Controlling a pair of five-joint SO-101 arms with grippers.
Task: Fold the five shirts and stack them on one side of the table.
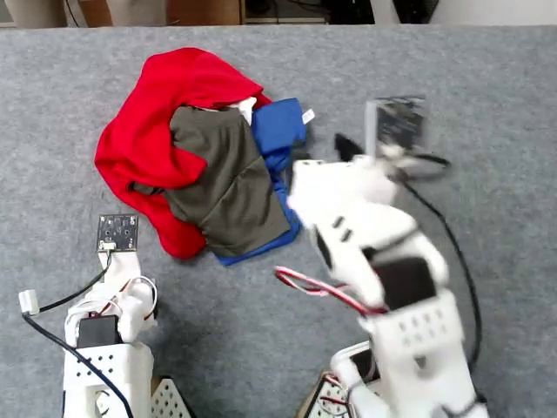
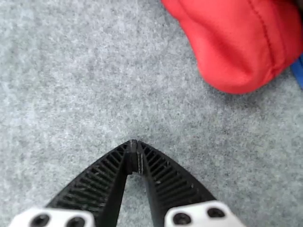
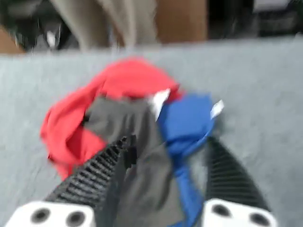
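Hovering apart, right pincer (image 3: 168,142) faces shirt pile (image 1: 209,157), seemingly three; left pincer (image 2: 133,158) together, near red shirt (image 2: 236,42).

Robotics lab bench: grey felt-covered table (image 1: 505,78), wired arm (image 1: 374,235).

The shirts (image 1: 209,174) lie heaped together on the table (image 1: 496,70).

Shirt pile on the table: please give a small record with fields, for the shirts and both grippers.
shirts: red shirt, grey-brown shirt, blue shirt, heaped together unfolded
on top: grey-brown shirt, over red and blue
left gripper: fingers shut, above bare table near the red shirt
right gripper: fingers open, aimed at the shirts
folded: none yet
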